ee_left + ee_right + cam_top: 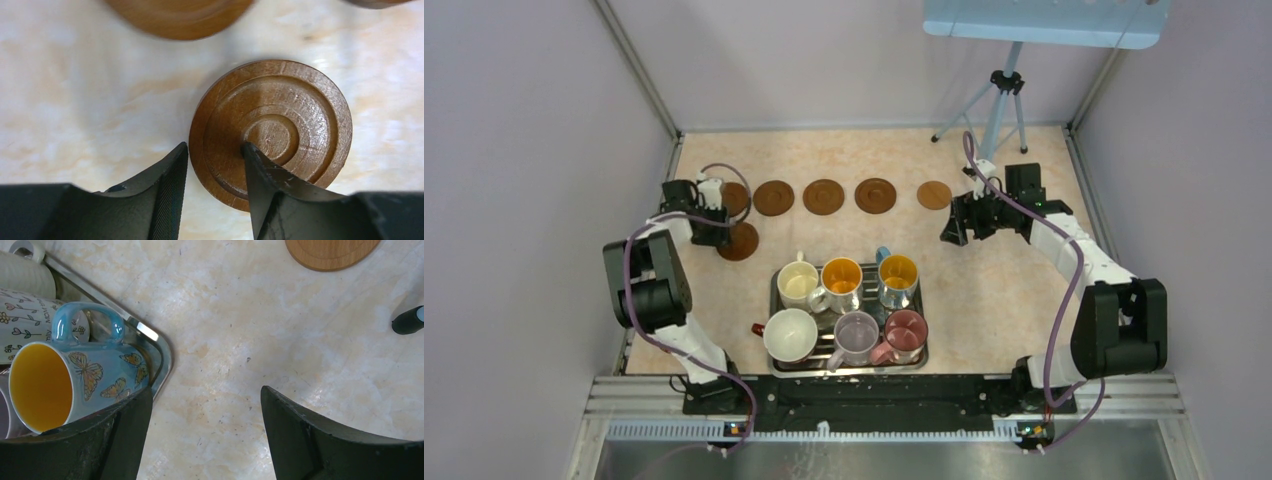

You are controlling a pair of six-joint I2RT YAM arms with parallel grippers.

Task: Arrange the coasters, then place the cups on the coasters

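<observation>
A row of coasters lies along the far side: three dark brown ones (824, 196) fully in view, a fourth (736, 198) partly hidden by my left arm, and a light tan one (934, 194) at the right end. One more brown coaster (740, 241) (280, 120) lies nearer, under my left gripper (716, 226) (215, 146). Its jaws stand narrow, one finger (167, 192) just outside the rim, the other (272, 192) over the centre rings. Six cups (841, 277) stand in the silver tray (922, 355). My right gripper (954, 226) (206, 390) hangs open over bare table beside the butterfly cup (90, 375).
A tripod (1005, 95) stands at the far right, one black foot (407, 321) near my right gripper. The tray's corner (155, 340) lies just left of the right fingers. Walls close in both sides. The tan coaster (330, 252) lies ahead of the right gripper.
</observation>
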